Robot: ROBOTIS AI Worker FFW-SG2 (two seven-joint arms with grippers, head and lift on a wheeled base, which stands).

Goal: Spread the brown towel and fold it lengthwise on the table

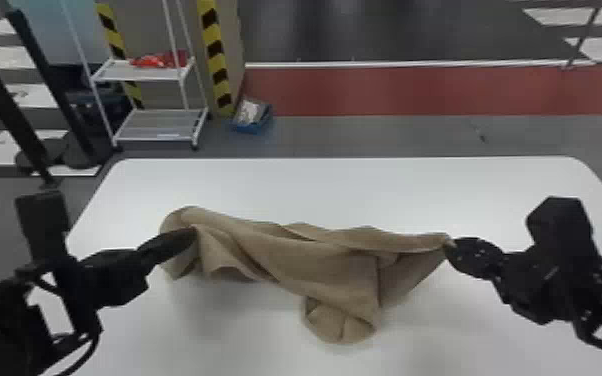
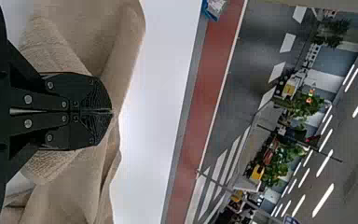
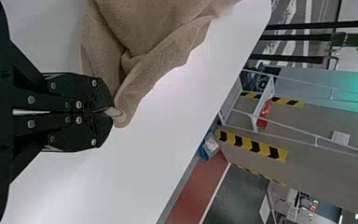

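Note:
The brown towel [image 1: 325, 260] is stretched between both grippers above the white table [image 1: 390, 190], with a rolled lower part hanging toward the near side. At its left end my left gripper [image 1: 194, 235] is shut on the cloth. My right gripper [image 1: 450, 244] holds the towel's right corner. In the left wrist view, the left gripper [image 2: 113, 111] has its fingers together against the towel [image 2: 126, 51]. In the right wrist view, the right gripper [image 3: 112, 111] pinches a small tip of the towel [image 3: 154, 60].
Behind the table's far edge stand a white wheeled rack [image 1: 160, 125] and a blue box [image 1: 252, 117] on the floor. Black-and-yellow striped posts [image 1: 217, 65] rise near the rack. Dark poles [image 1: 50, 75] stand at the far left.

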